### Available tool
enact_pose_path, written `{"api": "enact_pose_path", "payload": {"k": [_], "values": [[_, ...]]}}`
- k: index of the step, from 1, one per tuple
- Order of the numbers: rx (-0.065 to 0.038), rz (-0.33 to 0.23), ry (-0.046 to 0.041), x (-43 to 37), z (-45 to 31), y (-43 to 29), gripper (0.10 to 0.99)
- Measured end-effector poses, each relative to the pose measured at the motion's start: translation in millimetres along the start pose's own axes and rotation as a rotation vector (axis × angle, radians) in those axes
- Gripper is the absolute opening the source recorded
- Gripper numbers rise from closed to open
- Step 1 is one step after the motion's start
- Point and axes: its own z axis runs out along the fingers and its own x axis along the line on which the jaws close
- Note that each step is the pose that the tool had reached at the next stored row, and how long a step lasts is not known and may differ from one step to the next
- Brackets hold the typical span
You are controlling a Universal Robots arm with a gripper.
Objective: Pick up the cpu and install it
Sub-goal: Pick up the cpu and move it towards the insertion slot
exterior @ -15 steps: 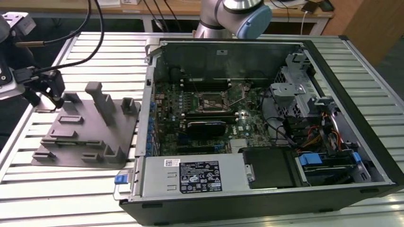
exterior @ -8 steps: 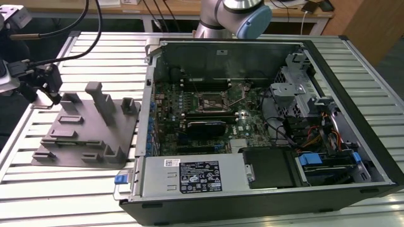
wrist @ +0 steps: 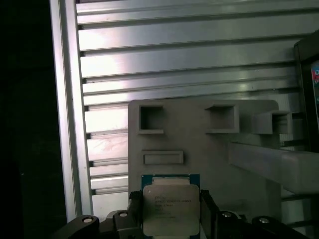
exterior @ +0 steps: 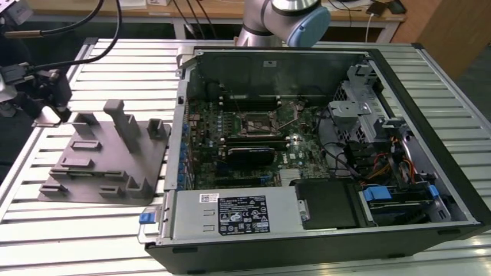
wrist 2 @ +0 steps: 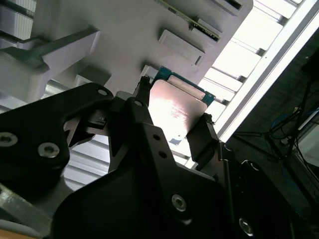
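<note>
The cpu (wrist: pixel 170 208) is a flat square chip with a shiny silver top and a thin blue-green edge. It sits between the two black fingers of my gripper (wrist: pixel 169 219), one finger pressing on each side. In the second wrist view the cpu (wrist 2: pixel 175 110) shines between the same fingers (wrist 2: pixel 142 102) of the gripper (wrist 2: pixel 173 117). In the exterior view my gripper (exterior: pixel 48 117) hangs at the exterior view's left, just beyond the far corner of the grey holder block (exterior: pixel 107 164). The open computer case (exterior: pixel 399 86) lies to the exterior view's right, with the black-framed socket (exterior: pixel 257 122) on its motherboard.
The grey holder block (wrist: pixel 199 144) has upright posts and empty recesses close to the gripper. A silver power supply box (exterior: pixel 230 215) fills the near end of the case. Drive cages and cables (exterior: pixel 368 144) crowd the case's right side. The slatted metal table (exterior: pixel 100 63) ends just left of the gripper.
</note>
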Motion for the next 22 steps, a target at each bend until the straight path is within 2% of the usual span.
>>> {"api": "enact_pose_path", "payload": {"k": [22], "values": [[-0.002, -0.001, -0.0139, -1.4, -39.2, 3.1, 0.545]]}}
